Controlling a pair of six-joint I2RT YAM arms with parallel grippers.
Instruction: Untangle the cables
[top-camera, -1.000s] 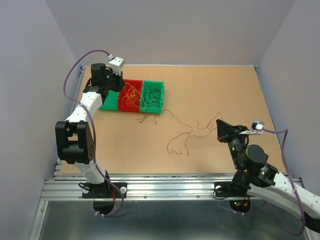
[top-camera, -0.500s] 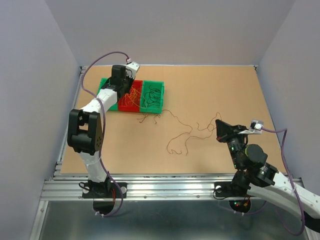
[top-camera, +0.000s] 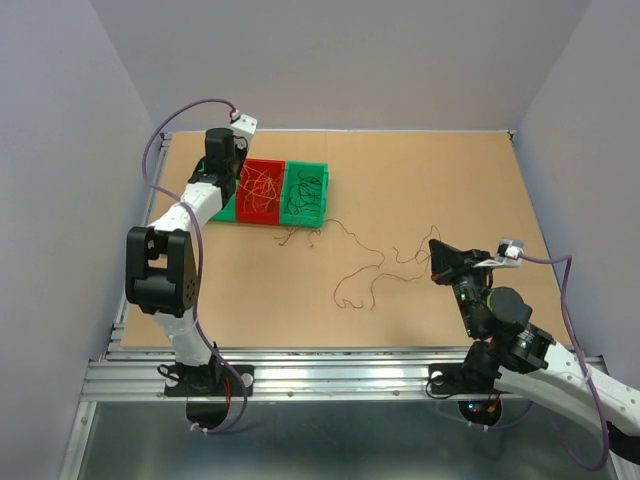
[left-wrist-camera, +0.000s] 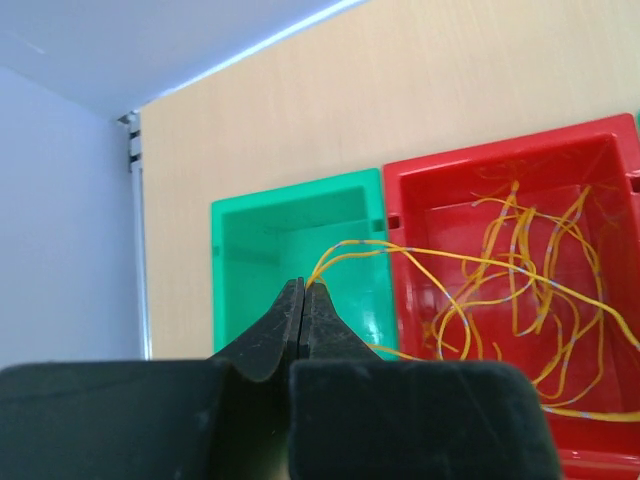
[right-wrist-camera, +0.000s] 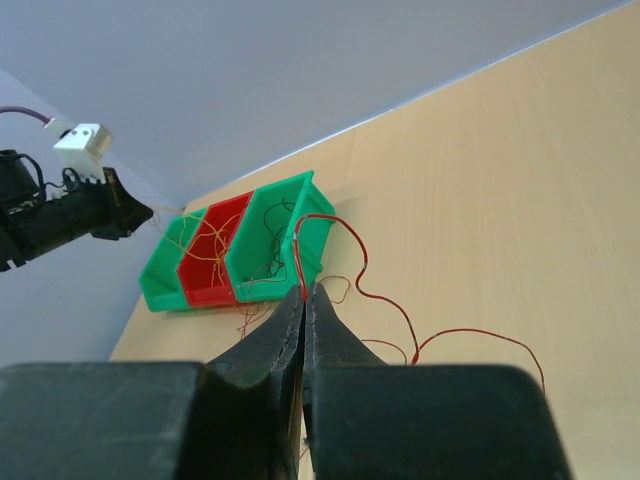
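Note:
Orange-yellow wires (top-camera: 262, 190) lie clumped in a red bin (top-camera: 265, 163). Dark green wires (top-camera: 305, 192) lie in the green bin (top-camera: 323, 190) to its right. Red-brown wires (top-camera: 360, 280) trail loose over the table from the bins' front. My left gripper (top-camera: 224, 180) (left-wrist-camera: 303, 285) is shut on an orange-yellow wire (left-wrist-camera: 440, 262), which runs from the red bin (left-wrist-camera: 500, 165) to my fingertips above the left green bin (left-wrist-camera: 290, 200). My right gripper (top-camera: 435, 246) (right-wrist-camera: 305, 290) is shut on a red wire (right-wrist-camera: 360, 265), held above the table at the right.
The three bins stand in a row at the table's far left, also seen in the right wrist view (right-wrist-camera: 330, 235). A metal rail (top-camera: 330, 370) runs along the near edge. Grey walls enclose the table on three sides.
My left gripper swung right over the red bin, then came back left above the left green bin with an orange-yellow wire in it. My right gripper has hardly moved.

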